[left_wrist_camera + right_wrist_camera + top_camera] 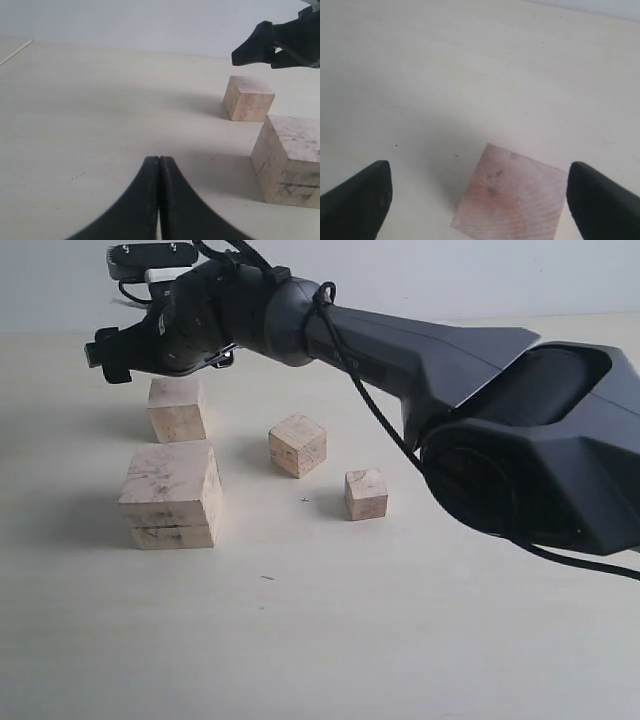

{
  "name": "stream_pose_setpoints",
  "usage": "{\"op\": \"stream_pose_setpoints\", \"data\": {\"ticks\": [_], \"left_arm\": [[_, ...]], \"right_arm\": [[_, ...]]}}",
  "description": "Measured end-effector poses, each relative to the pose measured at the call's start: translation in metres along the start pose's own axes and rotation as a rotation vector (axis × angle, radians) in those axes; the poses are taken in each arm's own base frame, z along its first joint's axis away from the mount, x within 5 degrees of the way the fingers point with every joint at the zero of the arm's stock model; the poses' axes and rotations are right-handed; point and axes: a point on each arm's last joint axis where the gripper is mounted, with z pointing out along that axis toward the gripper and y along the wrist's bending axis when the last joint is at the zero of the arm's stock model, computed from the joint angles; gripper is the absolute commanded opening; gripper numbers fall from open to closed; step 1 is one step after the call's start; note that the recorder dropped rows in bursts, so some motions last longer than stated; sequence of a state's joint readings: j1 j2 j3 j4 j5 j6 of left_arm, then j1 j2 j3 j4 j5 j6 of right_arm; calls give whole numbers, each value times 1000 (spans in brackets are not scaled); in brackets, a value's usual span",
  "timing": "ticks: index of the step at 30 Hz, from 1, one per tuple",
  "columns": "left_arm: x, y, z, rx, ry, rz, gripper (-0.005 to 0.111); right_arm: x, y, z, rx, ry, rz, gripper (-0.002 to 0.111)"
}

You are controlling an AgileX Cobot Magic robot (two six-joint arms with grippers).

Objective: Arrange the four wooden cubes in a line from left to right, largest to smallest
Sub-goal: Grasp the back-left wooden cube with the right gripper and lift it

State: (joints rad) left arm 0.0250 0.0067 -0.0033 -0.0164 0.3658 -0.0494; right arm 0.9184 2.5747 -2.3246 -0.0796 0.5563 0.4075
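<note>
The left jaws are clenched tip to tip with nothing between them. They are held high over the pale surface (400, 640), out of the exterior view.

Nearest in the exterior view, at the left front, stands the largest cube (170, 495). It is square to the camera, its top is smudged, and a dark line runs across its front face low down. About level with it but well apart to the right sits the smallest cube (366, 493). A little farther back, between those two in the left-right sense, the third-largest cube (298, 445) rests turned so that one corner faces forward. It touches neither neighbour.

Farther back again, straight behind the largest cube and apart from it, is the second-largest cube (177, 408). All four wooden cubes stand on the surface and none is lifted.

Above this rear cube hover the right jaws, carried by the dark right arm (480, 370), which reaches across from the right side. They are released and spread wide. In the right wrist view the two black fingertips (362, 200) stand far apart with the cube's grainy top face below and between them. The left wrist view shows clear air between fingertip and wood.

Behind everything is a plain light wall (450, 280).
</note>
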Motion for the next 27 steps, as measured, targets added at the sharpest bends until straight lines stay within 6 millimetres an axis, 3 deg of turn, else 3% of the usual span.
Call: {"op": "stream_pose_setpoints", "data": {"ticks": [7,21,27], "left_arm": [[0,0,0,0,0,0,0],[0,0,0,0,0,0,0],[0,-1,0,16,1,5,0]], "right_arm": [[17,-5,17,14,43,5,88],[18,-5,17,15,47,5,83],[27,-8,25,28,79,4,83]]}}
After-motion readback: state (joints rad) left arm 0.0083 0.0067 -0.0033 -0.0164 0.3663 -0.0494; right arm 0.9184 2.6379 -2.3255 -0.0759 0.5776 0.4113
